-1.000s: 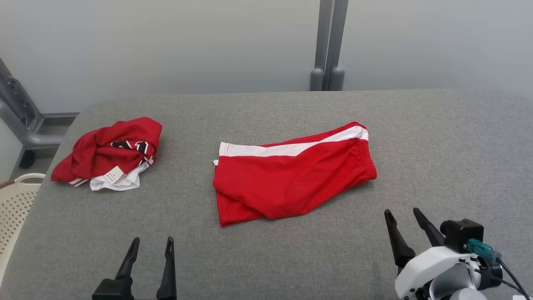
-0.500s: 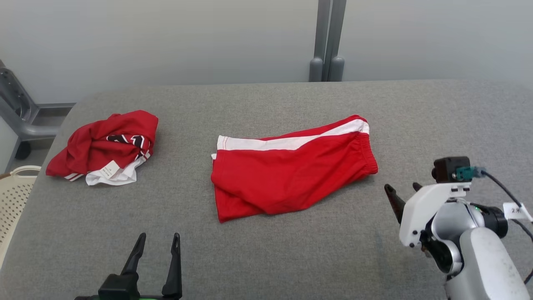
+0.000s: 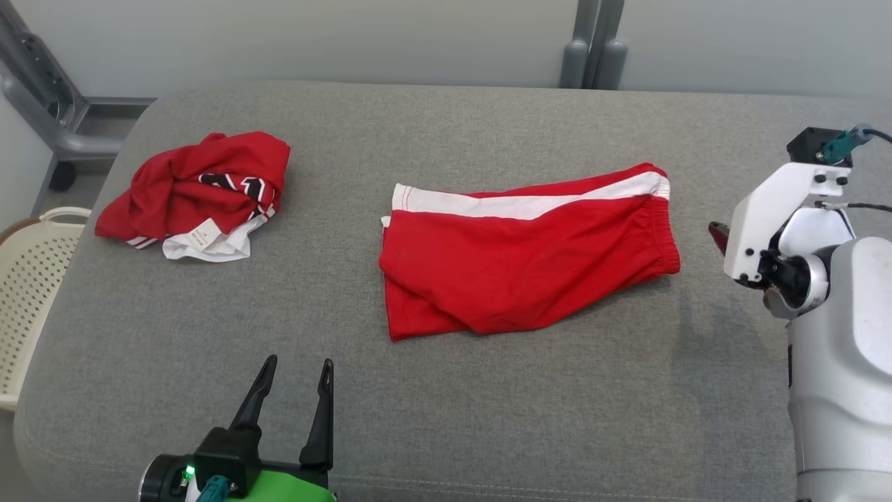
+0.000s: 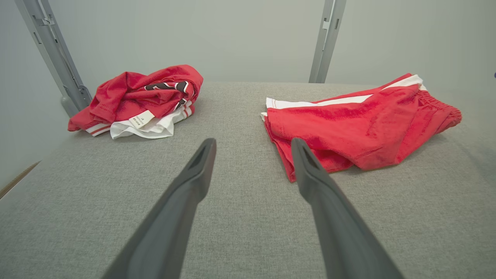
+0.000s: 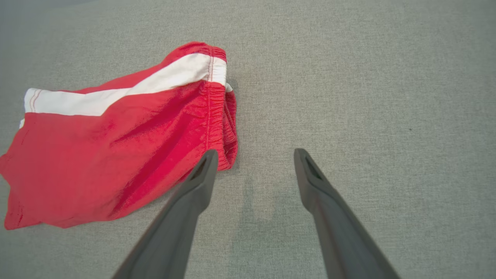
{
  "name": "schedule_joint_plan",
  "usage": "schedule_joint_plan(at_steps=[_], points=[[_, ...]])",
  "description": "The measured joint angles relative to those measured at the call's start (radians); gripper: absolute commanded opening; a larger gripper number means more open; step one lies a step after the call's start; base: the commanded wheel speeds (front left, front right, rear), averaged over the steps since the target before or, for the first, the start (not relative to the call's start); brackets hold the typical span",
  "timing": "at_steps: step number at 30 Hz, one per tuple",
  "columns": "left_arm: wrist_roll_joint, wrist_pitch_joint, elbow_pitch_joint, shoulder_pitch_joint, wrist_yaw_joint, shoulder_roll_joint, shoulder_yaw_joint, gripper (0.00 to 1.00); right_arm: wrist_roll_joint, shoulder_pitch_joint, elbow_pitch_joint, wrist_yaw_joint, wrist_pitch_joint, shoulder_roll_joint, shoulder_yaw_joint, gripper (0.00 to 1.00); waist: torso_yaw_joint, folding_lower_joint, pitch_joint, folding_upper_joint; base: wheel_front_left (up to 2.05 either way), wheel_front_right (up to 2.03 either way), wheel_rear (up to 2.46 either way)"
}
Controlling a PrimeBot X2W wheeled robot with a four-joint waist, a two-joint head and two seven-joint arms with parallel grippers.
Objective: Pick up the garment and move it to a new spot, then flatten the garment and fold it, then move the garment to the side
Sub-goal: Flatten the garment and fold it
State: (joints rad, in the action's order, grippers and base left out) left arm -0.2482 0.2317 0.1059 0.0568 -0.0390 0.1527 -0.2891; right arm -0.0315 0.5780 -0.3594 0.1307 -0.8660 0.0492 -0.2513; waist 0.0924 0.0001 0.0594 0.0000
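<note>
Since the earlier frames the right arm has swung forward from the near right corner of the table (image 3: 488,418), so that the right gripper (image 5: 255,153) now hangs just beside the waistband end of the shorts (image 3: 529,265); the head camera has also tipped downward, shifting the whole scene. Both of its dark tapered fingers stand spread with nothing between them. In the wrist view one finger overlaps the waistband's near corner, and contact cannot be judged. The left gripper (image 3: 299,362), likewise spread and empty, sits at the near edge, left of centre. A white sewn-in label (image 3: 206,233) shows on the second garment (image 3: 202,181), a crumpled red, white and black heap near the far left corner; its print is too small to read. The shorts are red knit cloth with a white stripe (image 3: 529,202) along the far side and a gathered elastic waistband (image 5: 217,116). They lie roughly flat at mid-table, long axis running left to right, waistband toward the right edge and leg openings toward the left. The table is padded in grey woven fabric; a cream perforated basket (image 3: 28,279) stands off its left edge.
</note>
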Motion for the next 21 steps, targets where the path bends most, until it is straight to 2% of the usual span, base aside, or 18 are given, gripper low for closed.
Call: schedule_joint_plan(at_steps=[6,15,21], points=[[0.004,0.004,0.012,-0.032,0.012,-0.005,-0.022,1.0,0.078,0.122,-0.123,0.0,-0.021,0.0,-0.128,1.0,0.046,0.0,0.05,0.0,0.0,0.0,0.0],[0.007,0.007,0.025,-0.057,0.021,-0.009,-0.04,1.0,0.157,0.24,-0.281,0.0,-0.03,-0.001,-0.231,1.0,0.105,0.0,0.116,0.0,0.0,0.0,0.0],[0.001,0.009,0.031,-0.074,0.02,-0.019,-0.049,1.0,0.282,0.279,-0.359,0.0,-0.021,-0.001,-0.311,1.0,0.134,0.0001,0.159,0.0,0.0,0.0,0.0]])
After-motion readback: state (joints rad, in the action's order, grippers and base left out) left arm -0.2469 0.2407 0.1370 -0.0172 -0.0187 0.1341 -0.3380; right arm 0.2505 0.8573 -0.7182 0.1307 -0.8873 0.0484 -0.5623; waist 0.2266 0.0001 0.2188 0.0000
